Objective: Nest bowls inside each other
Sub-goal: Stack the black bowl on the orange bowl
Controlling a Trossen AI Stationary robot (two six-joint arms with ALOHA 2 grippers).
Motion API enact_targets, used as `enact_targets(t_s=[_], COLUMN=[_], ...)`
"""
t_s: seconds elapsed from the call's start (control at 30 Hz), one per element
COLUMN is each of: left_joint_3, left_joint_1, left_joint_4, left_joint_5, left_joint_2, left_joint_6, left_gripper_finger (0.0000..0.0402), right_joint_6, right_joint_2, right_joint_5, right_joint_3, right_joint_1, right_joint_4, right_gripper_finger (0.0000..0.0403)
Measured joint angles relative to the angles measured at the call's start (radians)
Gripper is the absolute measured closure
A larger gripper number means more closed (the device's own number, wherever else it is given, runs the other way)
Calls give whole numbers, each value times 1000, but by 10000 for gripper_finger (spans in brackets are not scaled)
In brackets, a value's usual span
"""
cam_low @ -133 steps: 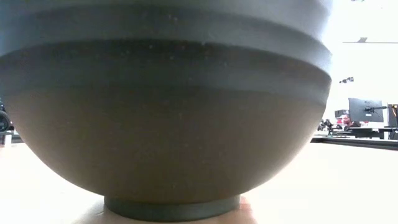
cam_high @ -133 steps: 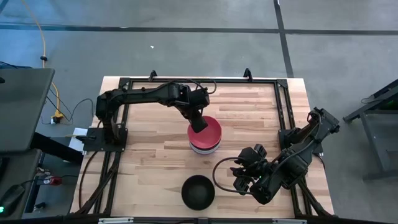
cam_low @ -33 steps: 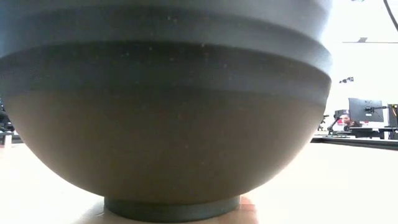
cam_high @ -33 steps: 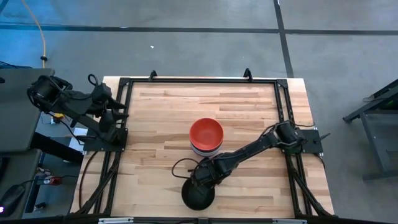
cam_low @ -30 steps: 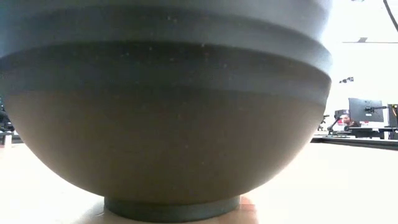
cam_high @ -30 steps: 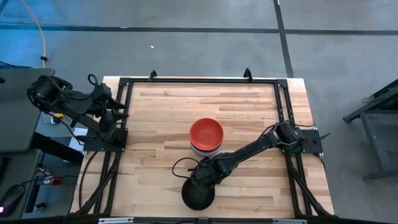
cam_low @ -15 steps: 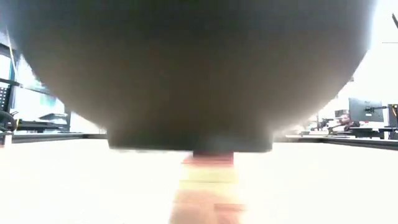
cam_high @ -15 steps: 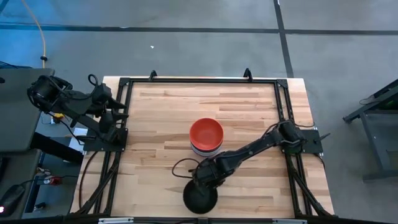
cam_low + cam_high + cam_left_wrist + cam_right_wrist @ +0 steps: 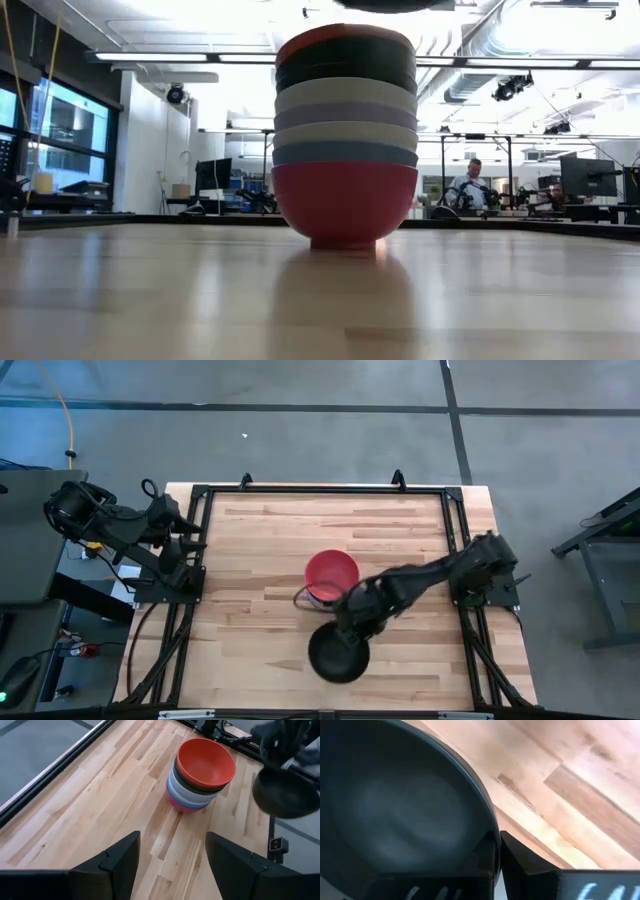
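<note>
A stack of several nested bowls (image 9: 330, 574), red one on top, rests by its magenta bottom bowl's foot on the table's middle; it also shows in the low view (image 9: 345, 140) and the left wrist view (image 9: 202, 772). A black bowl (image 9: 338, 655) hangs above the table just near-side of the stack, with my right gripper (image 9: 347, 630) shut on it. Only its underside (image 9: 385, 4) shows at the low view's top edge. My left gripper (image 9: 172, 865) stands open at the table's far left, off the wood, holding nothing. My right gripper pinches the black bowl's rim (image 9: 489, 832) on its far side, one finger inside the bowl and one outside. The fingers (image 9: 520, 862) come slanting down from the table's far right. The bowl hangs clear of the table, opening up.
A black metal frame (image 9: 320, 490) runs around the wooden table top. Bare wood lies left and right of the stack. A coiled cable (image 9: 305, 595) hangs by the right arm near the stack. A person shows among desks in the room beyond the table.
My right gripper has shut on the black bowl's rim and lifted the bowl off the table, carrying it up and a little toward the stack and the table's right edge. In the low view the bowl has risen out of the way, uncovering the stack behind it.
</note>
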Motion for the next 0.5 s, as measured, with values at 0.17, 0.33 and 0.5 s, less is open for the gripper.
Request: enact_targets(t_s=[0.17, 0.33, 0.5], left_joint_3=[0, 0, 0], left_joint_1=[0, 0, 0], left_joint_4=[1, 1, 1], left_joint_5=[-21, -21, -21], left_joint_2=[0, 0, 0], left_joint_6=[0, 0, -7], left_gripper_finger=[190, 190, 190], right_joint_6=[-63, -126, -228], right_joint_2=[-107, -176, -193], right_joint_5=[2, 25, 19], right_joint_3=[0, 0, 0], right_joint_1=[-78, -169, -263], right_joint_4=[-27, -103, -184], right_gripper_finger=[402, 403, 403])
